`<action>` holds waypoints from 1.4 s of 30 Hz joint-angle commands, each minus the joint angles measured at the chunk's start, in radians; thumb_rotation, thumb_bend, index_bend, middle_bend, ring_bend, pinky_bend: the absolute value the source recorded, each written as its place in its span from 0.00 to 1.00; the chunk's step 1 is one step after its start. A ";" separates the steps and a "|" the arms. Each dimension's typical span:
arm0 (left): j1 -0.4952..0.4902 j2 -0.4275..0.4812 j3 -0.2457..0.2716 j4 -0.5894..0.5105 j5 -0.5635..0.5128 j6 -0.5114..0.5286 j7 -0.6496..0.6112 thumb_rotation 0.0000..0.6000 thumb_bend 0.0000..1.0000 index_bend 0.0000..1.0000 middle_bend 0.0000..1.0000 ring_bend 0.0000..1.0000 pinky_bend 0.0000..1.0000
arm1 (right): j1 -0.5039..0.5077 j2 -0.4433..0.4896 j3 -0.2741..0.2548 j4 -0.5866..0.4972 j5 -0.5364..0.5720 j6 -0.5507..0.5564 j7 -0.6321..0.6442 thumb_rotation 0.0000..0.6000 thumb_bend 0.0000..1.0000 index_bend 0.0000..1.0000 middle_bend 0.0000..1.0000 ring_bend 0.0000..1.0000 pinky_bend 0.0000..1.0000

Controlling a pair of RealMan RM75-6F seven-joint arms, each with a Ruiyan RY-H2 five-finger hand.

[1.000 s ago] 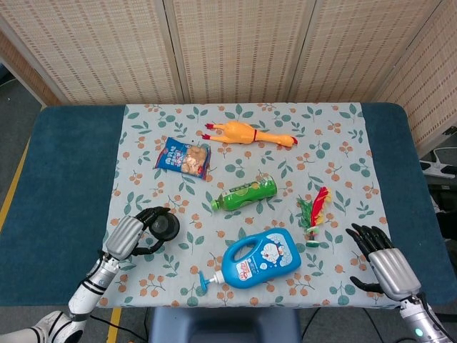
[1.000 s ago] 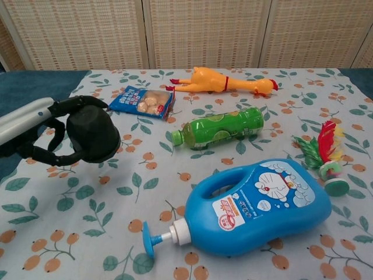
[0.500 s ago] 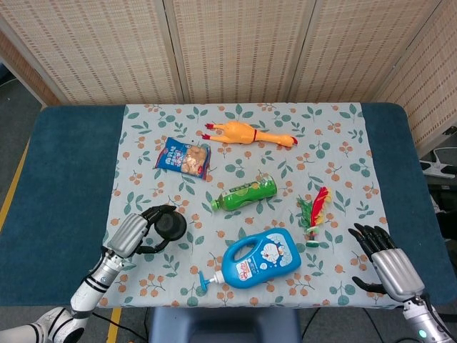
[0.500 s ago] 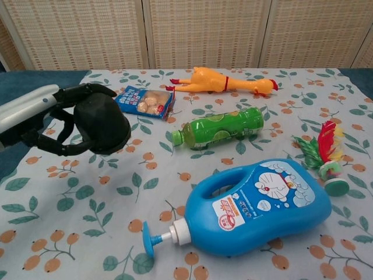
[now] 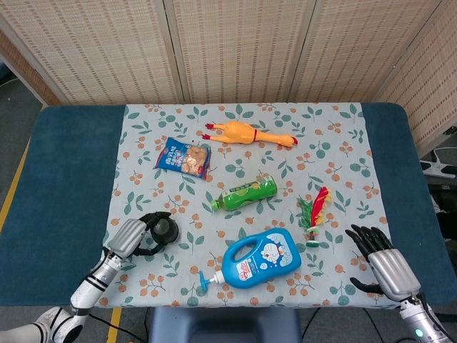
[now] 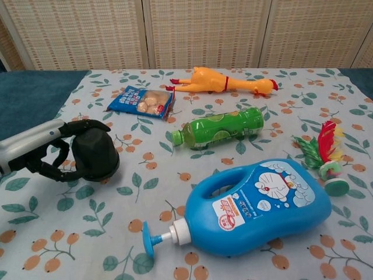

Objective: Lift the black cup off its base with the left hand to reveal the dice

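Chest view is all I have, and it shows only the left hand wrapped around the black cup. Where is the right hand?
Observer: The head view shows the right hand low on the right, by the near right corner of the flowered cloth and mostly over that cloth.
Operator: Is it holding anything?
Observer: No. Its fingers are spread and there is nothing in them.
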 commanded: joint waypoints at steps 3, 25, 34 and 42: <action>-0.037 0.148 -0.096 -0.307 0.051 0.116 0.118 1.00 0.56 0.39 0.31 0.40 0.73 | 0.000 0.004 -0.003 0.001 -0.008 0.004 0.009 0.92 0.11 0.00 0.00 0.00 0.00; 0.010 -0.084 0.003 0.109 -0.051 -0.053 -0.030 1.00 0.56 0.39 0.31 0.39 0.73 | 0.005 -0.009 -0.002 0.001 0.008 -0.014 -0.017 0.92 0.11 0.00 0.00 0.00 0.00; 0.017 -0.122 0.027 0.198 -0.022 -0.054 -0.077 1.00 0.55 0.32 0.25 0.25 0.59 | 0.005 -0.010 -0.002 0.001 0.008 -0.012 -0.017 0.92 0.11 0.00 0.00 0.00 0.00; 0.022 -0.132 0.041 0.221 0.013 -0.016 -0.070 1.00 0.48 0.05 0.00 0.00 0.28 | 0.005 -0.010 -0.003 -0.001 0.009 -0.013 -0.019 0.92 0.11 0.00 0.00 0.00 0.00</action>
